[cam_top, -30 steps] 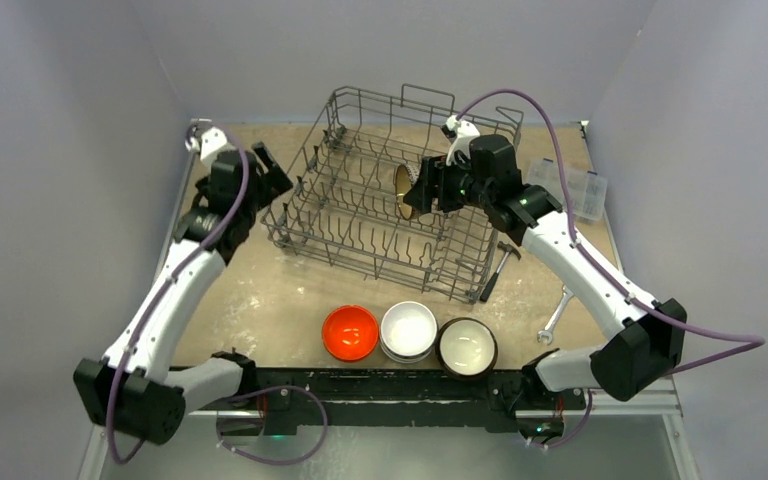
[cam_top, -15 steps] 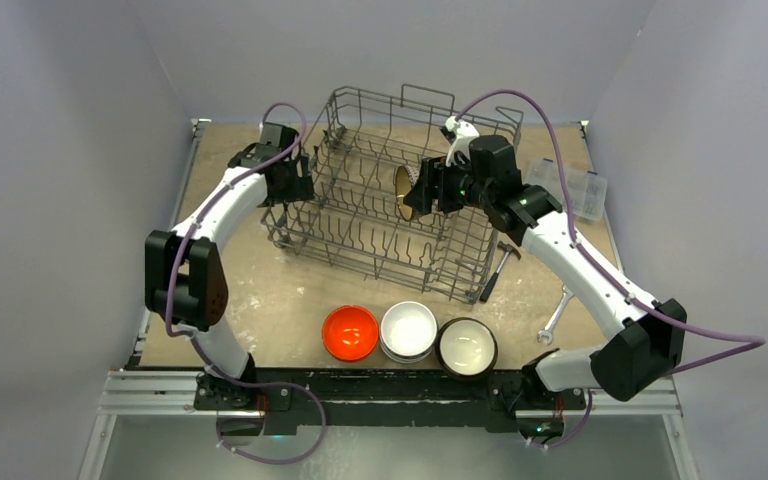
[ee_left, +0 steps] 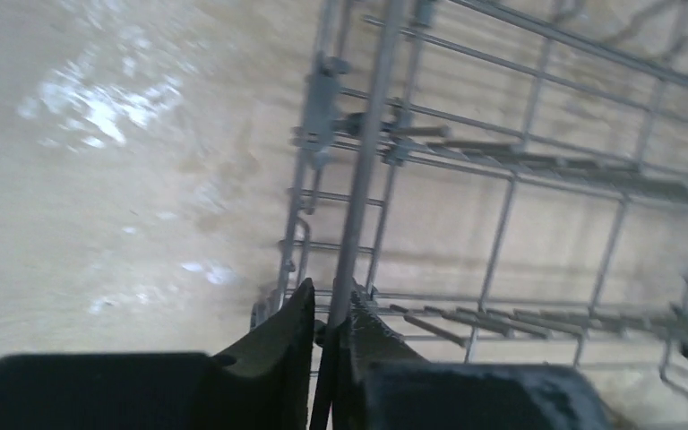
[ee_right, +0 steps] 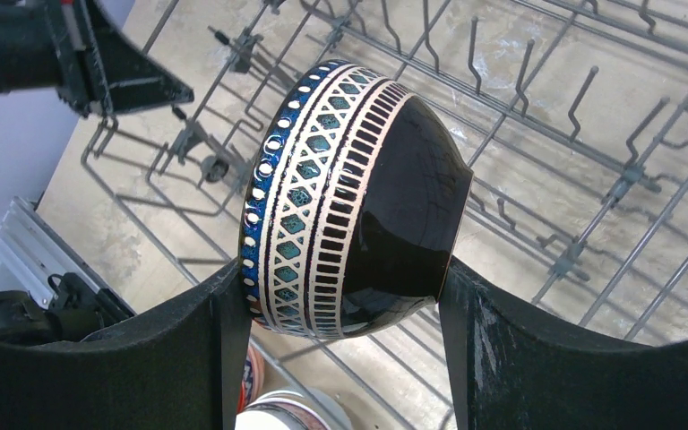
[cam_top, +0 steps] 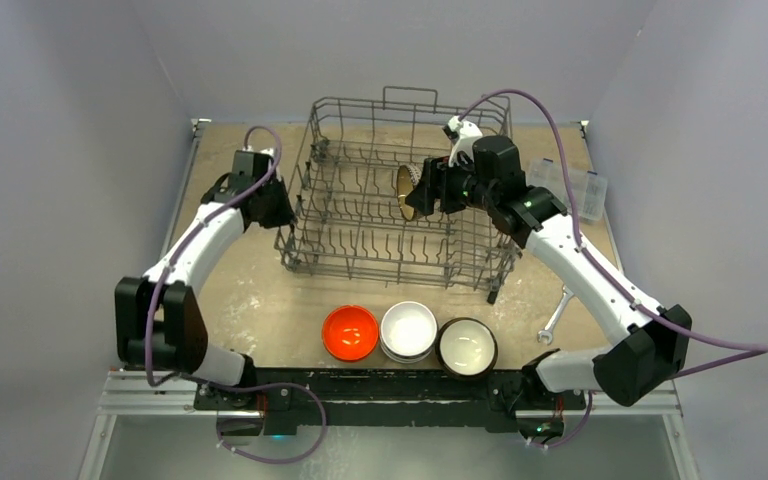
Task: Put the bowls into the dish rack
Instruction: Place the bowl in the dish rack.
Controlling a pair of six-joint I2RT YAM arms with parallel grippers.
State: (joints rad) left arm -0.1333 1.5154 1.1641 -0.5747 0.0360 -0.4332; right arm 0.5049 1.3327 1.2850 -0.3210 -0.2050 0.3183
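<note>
The dark-grey wire dish rack (cam_top: 390, 268) stands mid-table. My left gripper (cam_top: 278, 205) is shut on its left rim wire (ee_left: 372, 134), which runs up between the closed fingers (ee_left: 297, 313). My right gripper (cam_top: 415, 195) hovers over the rack's right half, shut on a blue-patterned bowl (ee_right: 349, 197) turned on its side, its gold inside (cam_top: 404, 192) facing left. Three bowls sit in a row at the near edge: orange-red (cam_top: 350, 332), white (cam_top: 408, 330), and dark with cream inside (cam_top: 467, 347).
A clear plastic compartment box (cam_top: 570, 188) lies at the right of the rack. A hammer (cam_top: 497, 290) pokes out at the rack's front right corner, and a wrench (cam_top: 555, 317) lies nearby. Grey walls close in the table on three sides.
My left arm swung in to the rack's left rim and shut on it. The rack has turned squarer to the table. The right gripper and its bowl have barely moved.
</note>
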